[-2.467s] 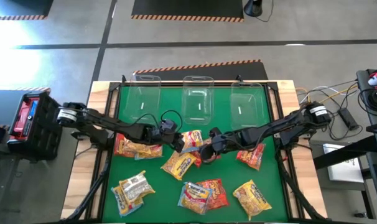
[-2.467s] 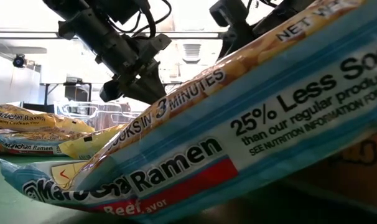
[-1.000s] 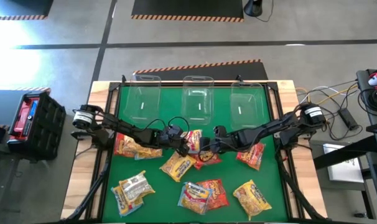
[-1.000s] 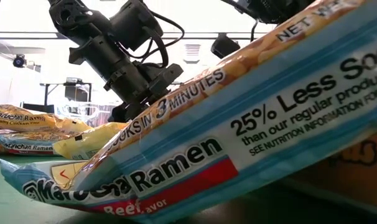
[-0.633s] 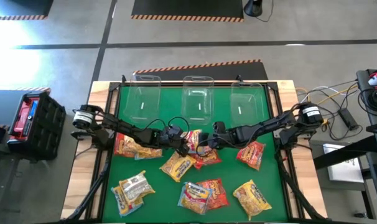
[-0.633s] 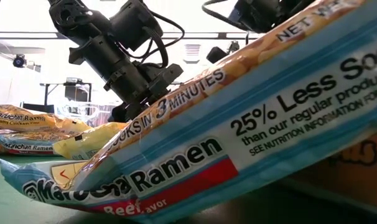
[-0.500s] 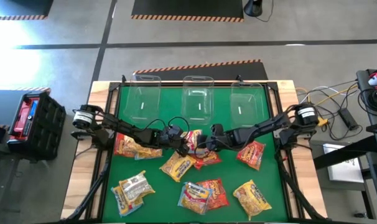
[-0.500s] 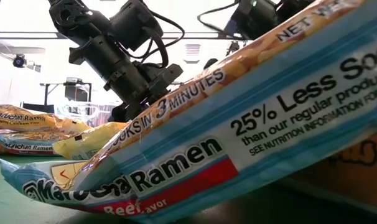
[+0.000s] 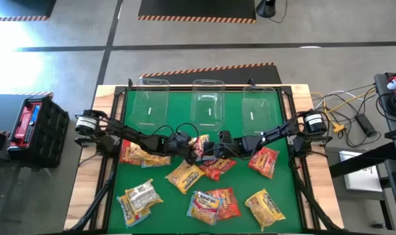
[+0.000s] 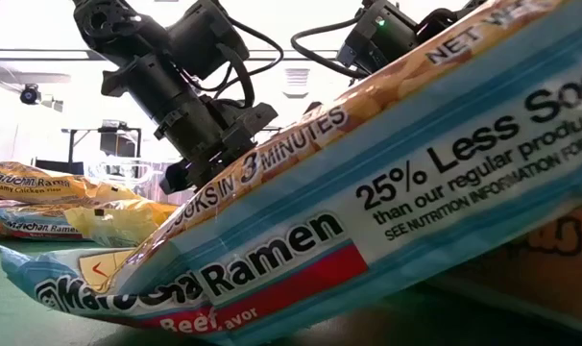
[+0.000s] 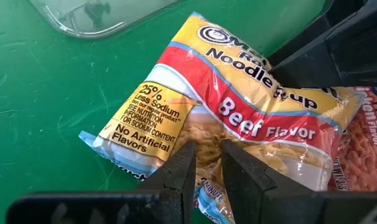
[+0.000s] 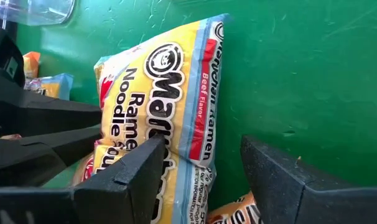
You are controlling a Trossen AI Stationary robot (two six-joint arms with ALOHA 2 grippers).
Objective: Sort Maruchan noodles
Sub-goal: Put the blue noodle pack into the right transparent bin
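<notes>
wrist views only: beef packet [image 11: 238,124] label readable | my left gripper [image 11: 206,163] pinched on its edge | my right gripper [image 12: 204,163] spread beside it | table [image 9: 152,130] centre

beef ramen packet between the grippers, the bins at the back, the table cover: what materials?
Beef ramen packet: thin glossy printed plastic film, going by its crinkles and glare. Bins: clear rigid plastic, apparently; the green shows through and the rims catch light. Table cover: matte green mat, perhaps vinyl or rubber; scuffed with fine pale scratches in the wrist views.
</notes>
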